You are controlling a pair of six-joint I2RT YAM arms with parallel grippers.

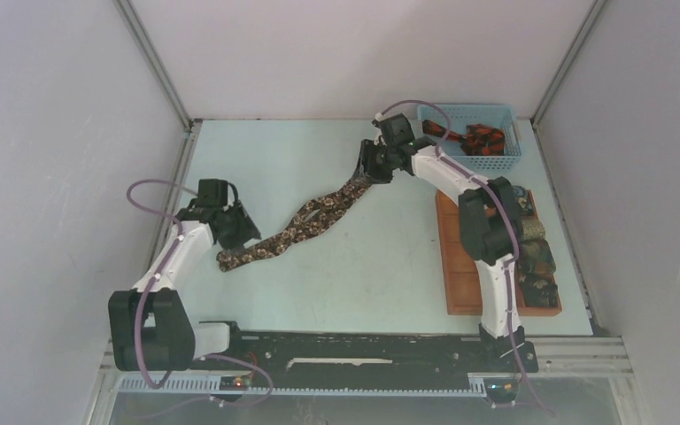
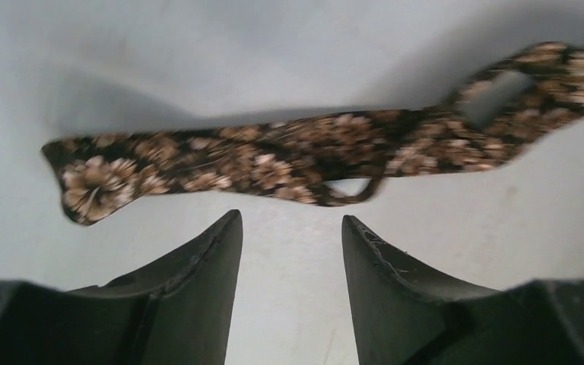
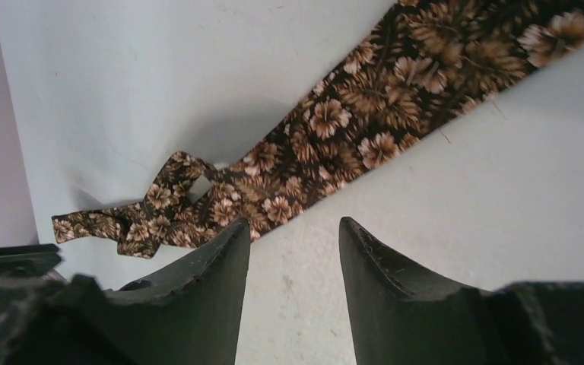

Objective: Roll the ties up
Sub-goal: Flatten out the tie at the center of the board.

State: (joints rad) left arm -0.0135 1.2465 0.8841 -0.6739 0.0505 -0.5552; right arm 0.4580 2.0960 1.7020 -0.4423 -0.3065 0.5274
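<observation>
Because the brown floral tie (image 1: 305, 226) lay unrolled in a loose, wavy diagonal, well apart from the orange-brown tray (image 1: 450, 266) on its left-arm side, it looked like light, limp cloth that would buckle if pushed rather than slide. Its broad end lay about level with the tray's far end and was flat. Its narrower end lay with small raised folds toward it, farther from the tray and about level with its middle.

The left gripper (image 2: 289, 220) hovered just short of the narrow end, its fingers parted with nothing between them. The right gripper (image 3: 293, 224) stood beside the flat broad end, also spread and empty.

Such thin fabric probably offered little to pinch where it lay flat, so the raised folds at the narrow end seemed the easier purchase. For rolling, a hold across the full width at one end looked best, with the other gripper pinning the length. The weave might be slippery, and a slack roll would likely spring open. Rolled ties (image 1: 536, 257) already sat in the tray's compartments.
</observation>
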